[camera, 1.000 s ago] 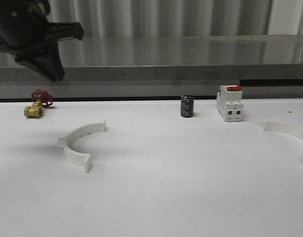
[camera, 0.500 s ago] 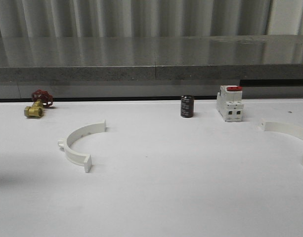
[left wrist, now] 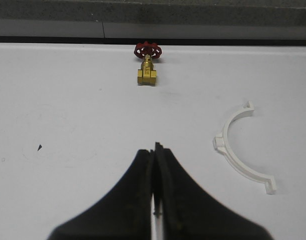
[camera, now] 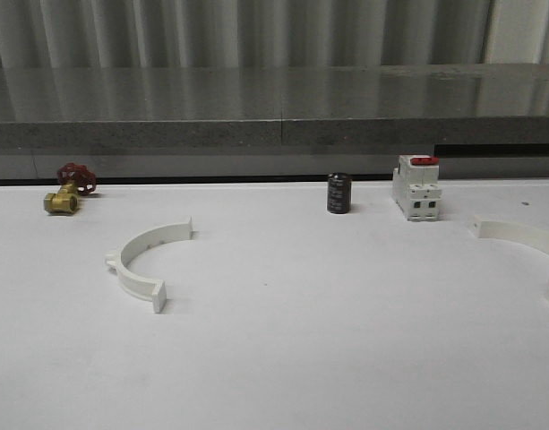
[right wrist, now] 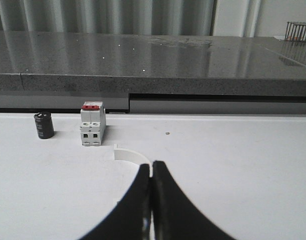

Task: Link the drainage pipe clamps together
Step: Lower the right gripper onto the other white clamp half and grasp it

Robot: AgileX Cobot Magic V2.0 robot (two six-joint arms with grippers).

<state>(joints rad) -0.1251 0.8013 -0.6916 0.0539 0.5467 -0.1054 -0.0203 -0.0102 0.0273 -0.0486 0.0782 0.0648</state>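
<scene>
Two white half-ring drainage pipe clamps lie apart on the white table. One clamp (camera: 133,279) rests left of centre, its open side facing right. The other clamp (camera: 516,231) curves off the right edge of the front view. In the left wrist view my left gripper (left wrist: 154,149) hovers shut and empty, with the left clamp (left wrist: 237,168) off to one side of the fingers. My right gripper (right wrist: 152,164) is shut too, holding nothing. Its fingertips sit in front of the right clamp (right wrist: 130,155) and hide most of that arc.
A brass valve with a red handwheel (camera: 66,190) sits at the back left. A small black cylinder (camera: 338,193) and a white breaker with a red switch (camera: 416,188) stand at the back, right of centre. A grey ledge (camera: 283,107) runs behind the table.
Earlier the dark left arm filled the upper left of the front view; it has since withdrawn out of that view. The clamps and other objects have not moved.
</scene>
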